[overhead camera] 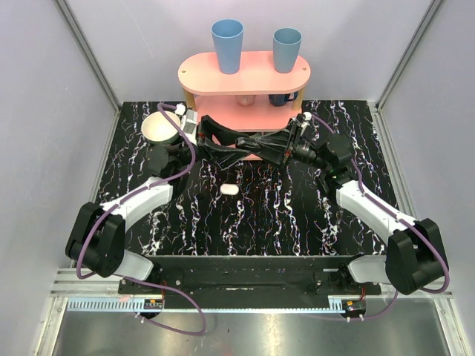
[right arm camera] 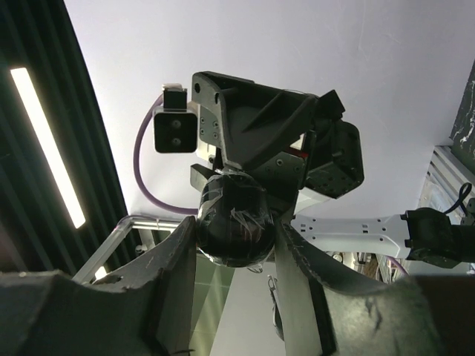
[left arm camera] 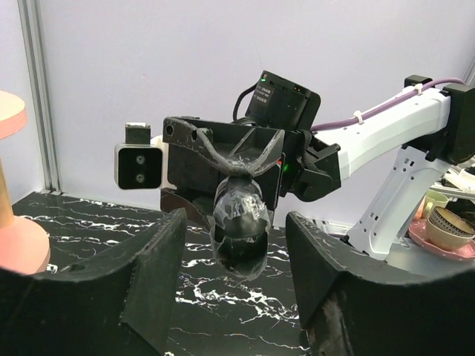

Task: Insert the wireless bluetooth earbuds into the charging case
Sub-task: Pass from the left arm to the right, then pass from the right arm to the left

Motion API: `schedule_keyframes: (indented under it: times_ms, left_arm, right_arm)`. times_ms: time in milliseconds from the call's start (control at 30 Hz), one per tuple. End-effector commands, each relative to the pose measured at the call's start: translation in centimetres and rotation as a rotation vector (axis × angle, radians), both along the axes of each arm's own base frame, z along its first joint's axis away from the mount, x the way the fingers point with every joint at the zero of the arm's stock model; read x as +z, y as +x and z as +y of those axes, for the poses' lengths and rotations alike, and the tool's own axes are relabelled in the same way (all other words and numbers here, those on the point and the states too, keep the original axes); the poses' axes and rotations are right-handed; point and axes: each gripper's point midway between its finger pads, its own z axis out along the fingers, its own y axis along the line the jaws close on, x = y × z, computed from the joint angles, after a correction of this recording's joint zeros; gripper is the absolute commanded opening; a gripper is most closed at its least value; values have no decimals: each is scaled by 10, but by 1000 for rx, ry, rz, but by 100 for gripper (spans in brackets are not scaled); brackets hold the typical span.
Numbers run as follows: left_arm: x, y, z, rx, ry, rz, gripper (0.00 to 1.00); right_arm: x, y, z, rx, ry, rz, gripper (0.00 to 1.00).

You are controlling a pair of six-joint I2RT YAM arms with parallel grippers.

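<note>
The charging case (overhead camera: 229,189), a small white pill-shaped oblong, lies alone on the black marble table in the top view. No earbuds show in any view. Both arms reach over the far middle of the table, beyond the case, and their grippers face each other tip to tip. My left gripper (overhead camera: 239,144) (left arm camera: 236,222) is open, with the right gripper's taped tip between its fingers. My right gripper (overhead camera: 269,147) (right arm camera: 236,237) is partly closed and tilted upward, stopped on the left gripper's taped tip. Each wrist view shows the other gripper's black tape-wrapped front.
A cream bowl (overhead camera: 158,127) sits at the far left. A pink two-tier shelf (overhead camera: 245,74) stands at the far middle, with two blue cups (overhead camera: 227,44) (overhead camera: 286,48) on top and a dark mug (overhead camera: 283,99) underneath. Purple walls enclose the table.
</note>
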Motion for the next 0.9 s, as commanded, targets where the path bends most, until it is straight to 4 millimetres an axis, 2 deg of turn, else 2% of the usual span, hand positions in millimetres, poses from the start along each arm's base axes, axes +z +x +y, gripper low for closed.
schedule_keyframes:
  times_ms: [0, 300, 867]
  left_arm:
    - [12, -5, 4, 12, -57, -53, 61]
    - [10, 1, -1, 2, -65, -29, 62]
    - [16, 1, -10, 1, -99, -28, 53]
  right_arm:
    - [21, -6, 0, 1, 57, -79, 22]
    - [17, -4, 0, -6, 56, -70, 20]
    - [13, -2, 1, 0, 53, -61, 20]
